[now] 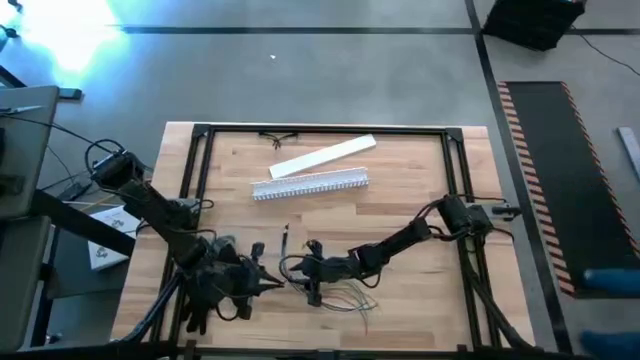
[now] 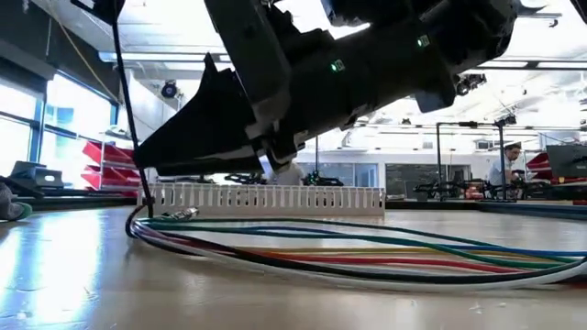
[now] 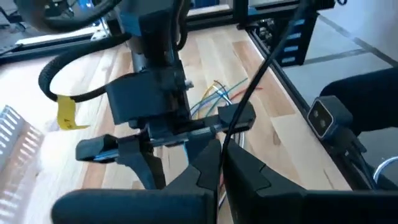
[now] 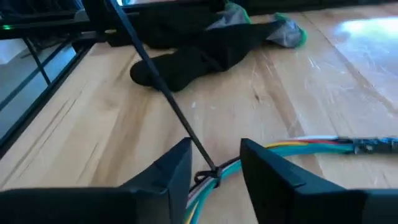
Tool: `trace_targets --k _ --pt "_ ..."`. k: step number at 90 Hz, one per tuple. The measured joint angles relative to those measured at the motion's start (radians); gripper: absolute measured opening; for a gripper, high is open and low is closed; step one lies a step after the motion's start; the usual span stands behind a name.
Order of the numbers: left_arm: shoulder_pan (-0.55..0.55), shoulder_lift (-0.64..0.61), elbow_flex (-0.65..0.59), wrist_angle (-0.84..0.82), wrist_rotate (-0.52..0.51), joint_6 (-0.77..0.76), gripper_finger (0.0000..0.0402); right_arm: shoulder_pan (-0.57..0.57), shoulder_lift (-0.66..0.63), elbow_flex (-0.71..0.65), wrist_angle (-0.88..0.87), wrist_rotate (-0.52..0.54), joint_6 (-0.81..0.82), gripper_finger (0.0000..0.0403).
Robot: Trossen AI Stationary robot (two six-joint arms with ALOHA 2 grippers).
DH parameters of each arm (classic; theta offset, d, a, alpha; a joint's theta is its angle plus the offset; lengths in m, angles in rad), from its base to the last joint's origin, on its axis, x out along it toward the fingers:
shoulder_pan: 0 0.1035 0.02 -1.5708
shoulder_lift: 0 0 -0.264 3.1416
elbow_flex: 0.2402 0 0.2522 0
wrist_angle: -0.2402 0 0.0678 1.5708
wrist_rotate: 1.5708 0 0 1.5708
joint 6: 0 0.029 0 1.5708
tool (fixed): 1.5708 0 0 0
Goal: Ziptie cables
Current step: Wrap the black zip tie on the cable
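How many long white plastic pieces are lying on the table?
2. A smooth flat white strip lies angled near the table's far edge; the white slotted channel lies just in front of it, nearer the arms. None seems hidden.

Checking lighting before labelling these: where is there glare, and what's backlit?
High view: strong glare on the floor at upper left. Low view: ceiling lights backlight the arm into a silhouette above the cables. Right wrist view: bright sheen on the table.

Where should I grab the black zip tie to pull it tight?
Probably the straight free strap of the zip tie, just past where it loops the cables. Come from the side, closing across it: it rises slanting clear of the table.
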Motion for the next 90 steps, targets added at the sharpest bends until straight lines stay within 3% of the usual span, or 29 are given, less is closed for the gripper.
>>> trace_targets --k 22,65,75,90 --pt "0.001 0.000 0.000 0.003 -0.045 0.008 0.0000 0.000 0.000 0.000 0.047 -0.033 -0.020 0.0014" --pt "0.007 0.001 0.000 0.005 -0.074 0.015 0.0004 0.000 0.001 0.000 0.071 0.015 -0.018 0.0000" --pt "0.006 0.001 0.000 -0.023 -0.013 0.003 0.0029 0.000 0.001 0.000 0.081 0.019 -0.018 0.0000" --pt "0.003 -0.001 -0.001 -0.124 0.063 -0.095 0.0098 0.004 0.001 0.000 0.082 0.019 -0.014 0.0000"
